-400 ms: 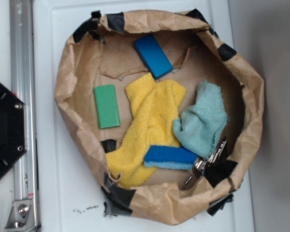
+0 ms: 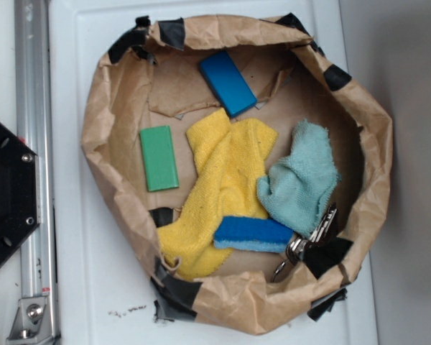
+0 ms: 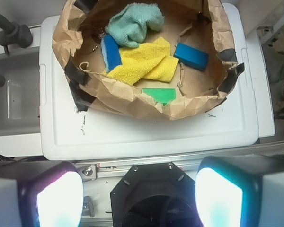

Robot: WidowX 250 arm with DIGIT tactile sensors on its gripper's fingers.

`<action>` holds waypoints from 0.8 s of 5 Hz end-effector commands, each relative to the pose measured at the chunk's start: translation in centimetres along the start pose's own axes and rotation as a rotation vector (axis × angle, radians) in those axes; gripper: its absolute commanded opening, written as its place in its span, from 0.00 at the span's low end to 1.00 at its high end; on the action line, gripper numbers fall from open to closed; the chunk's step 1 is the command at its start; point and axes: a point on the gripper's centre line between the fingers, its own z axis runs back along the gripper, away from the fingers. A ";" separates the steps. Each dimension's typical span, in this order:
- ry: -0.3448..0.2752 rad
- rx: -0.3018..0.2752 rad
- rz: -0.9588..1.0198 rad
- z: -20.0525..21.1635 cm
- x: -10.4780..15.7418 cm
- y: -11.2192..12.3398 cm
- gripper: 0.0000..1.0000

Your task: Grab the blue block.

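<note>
Fingers (image 3: pixel 139 198) apart, far back; you risk seizing the blue sponge (image 3: pixel 111 51) instead of the blue block (image 3: pixel 191 56).

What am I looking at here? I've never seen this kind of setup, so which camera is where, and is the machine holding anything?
This is a small robot arm ending in a two-fingered gripper. One picture looks straight down from above; the other comes from a camera on the arm's wrist, so the two blurry glowing pads along its bottom edge are the gripper's own fingers, apart with nothing between them. The arm does not show in the overhead view. A crumpled paper bag, rolled open like a bowl, sits on a white lid. Inside lie the blue block, a green block, a yellow cloth, a teal cloth, a blue sponge and some metal pieces. Nothing is held; the gripper is well back from the bag.
</note>
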 end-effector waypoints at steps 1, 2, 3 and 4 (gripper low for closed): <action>-0.097 0.131 -0.355 -4.6 9.3 1.3 1.00; -0.078 0.047 -0.596 -8.4 11.5 2.0 1.00; -0.076 0.054 -0.787 -11.0 11.8 2.9 1.00; -0.018 0.044 -0.845 -12.8 11.7 4.6 1.00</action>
